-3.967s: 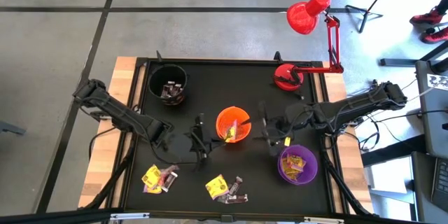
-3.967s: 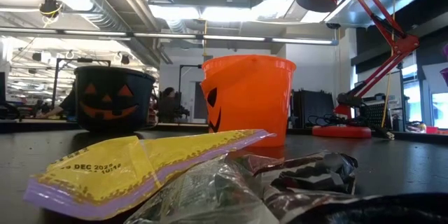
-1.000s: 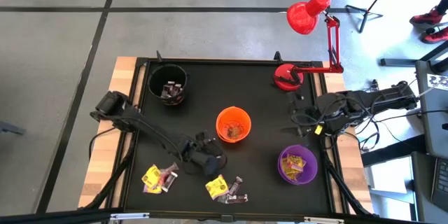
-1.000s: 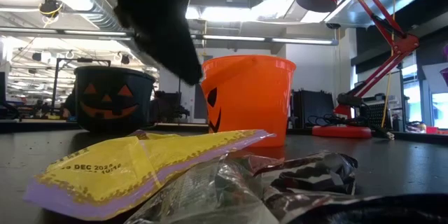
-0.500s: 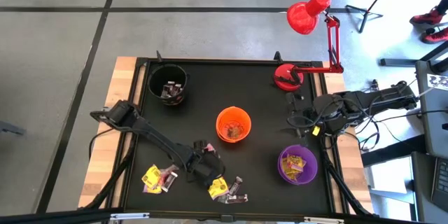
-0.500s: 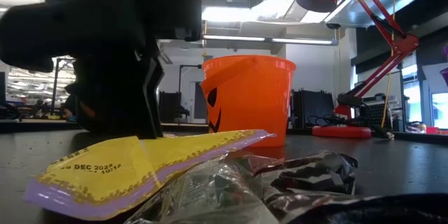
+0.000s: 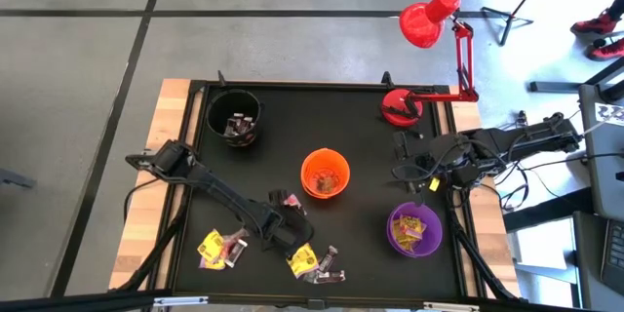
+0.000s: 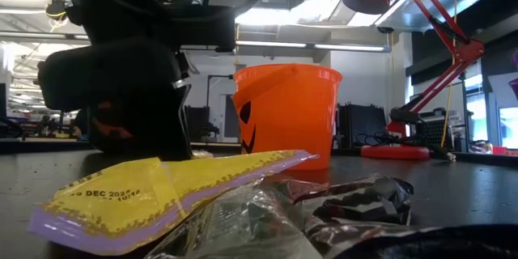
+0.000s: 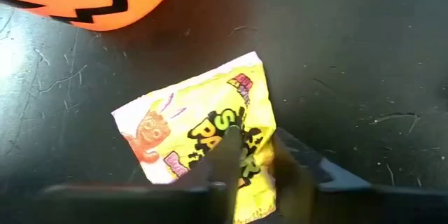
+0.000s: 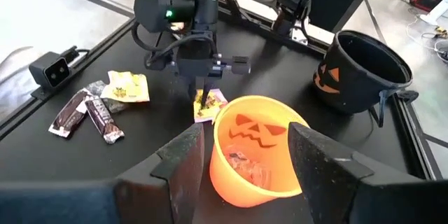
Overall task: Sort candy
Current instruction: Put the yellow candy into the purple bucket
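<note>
High view: left gripper down near the middle of the black table, fingers pinched on a yellow candy packet, just toward seven o'clock from the orange cup. Left wrist view: dark fingers closed across the yellow wrapper, packet flat on the table surface, orange cup close by. More candy at the front edge: yellow and dark pieces at seven o'clock, dark bars beside another yellow packet. Yellow sweets inside the purple cup at four o'clock, dark ones inside the black cup at ten o'clock. Right gripper at three o'clock, waiting, fingers spread wide, holding nothing. Red lamp at one o'clock.
</note>
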Robot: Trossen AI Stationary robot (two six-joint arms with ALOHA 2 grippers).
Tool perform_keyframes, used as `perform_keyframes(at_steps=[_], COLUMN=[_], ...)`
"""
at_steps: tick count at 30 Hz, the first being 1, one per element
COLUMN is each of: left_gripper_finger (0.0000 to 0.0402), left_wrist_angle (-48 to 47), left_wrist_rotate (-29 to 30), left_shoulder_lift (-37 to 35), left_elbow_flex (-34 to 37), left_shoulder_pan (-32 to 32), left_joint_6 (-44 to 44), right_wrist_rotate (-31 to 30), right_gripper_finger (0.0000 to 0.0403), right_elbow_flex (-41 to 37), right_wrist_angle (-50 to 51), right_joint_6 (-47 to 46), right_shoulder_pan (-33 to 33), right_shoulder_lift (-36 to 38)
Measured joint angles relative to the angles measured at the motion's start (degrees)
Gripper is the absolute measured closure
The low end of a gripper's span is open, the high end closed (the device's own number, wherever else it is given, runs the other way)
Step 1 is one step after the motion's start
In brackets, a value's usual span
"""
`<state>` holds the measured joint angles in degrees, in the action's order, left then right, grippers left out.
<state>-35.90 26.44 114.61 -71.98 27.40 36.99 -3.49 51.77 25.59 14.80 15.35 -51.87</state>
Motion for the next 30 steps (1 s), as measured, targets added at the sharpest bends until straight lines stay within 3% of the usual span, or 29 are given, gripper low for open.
perform_keyframes(at_steps=[3, 10, 15, 22, 30], left_gripper_finger=[0.0391, 0.0400, 0.0401, 0.0401, 0.0401], left_wrist_angle=[-2.4, -17.1, -22.8, -21.6, -19.2], left_wrist_rotate=[-0.2, 1.5, 8.2, 20.0, 22.2], left_shoulder_lift=[0.2, 0.2, 0.2, 0.1, 0.1], left_elbow_flex=[-2.1, -15.3, -25.5, -35.6, -38.1], left_shoulder_pan=[-0.1, 0.3, 2.0, 4.4, 4.7], left_joint_6=[0.0, -0.3, -4.4, -14.0, -19.7], right_wrist_rotate=[0.0, 0.0, 0.2, 16.9, 11.6], right_gripper_finger=[0.0199, 0.0199, 0.0199, 0.0193, 0.0159], right_elbow_flex=[0.0, 0.0, 0.0, 0.1, 0.0], right_wrist_angle=[0.0, -2.3, -5.1, -18.4, -22.9], right_joint_6=[0.3, 0.4, 0.5, 2.9, 11.9], right_shoulder_pan=[0.0, 0.0, 0.0, 0.1, 0.0], right_shoulder_lift=[-0.4, -2.1, -3.9, -10.7, -19.9])
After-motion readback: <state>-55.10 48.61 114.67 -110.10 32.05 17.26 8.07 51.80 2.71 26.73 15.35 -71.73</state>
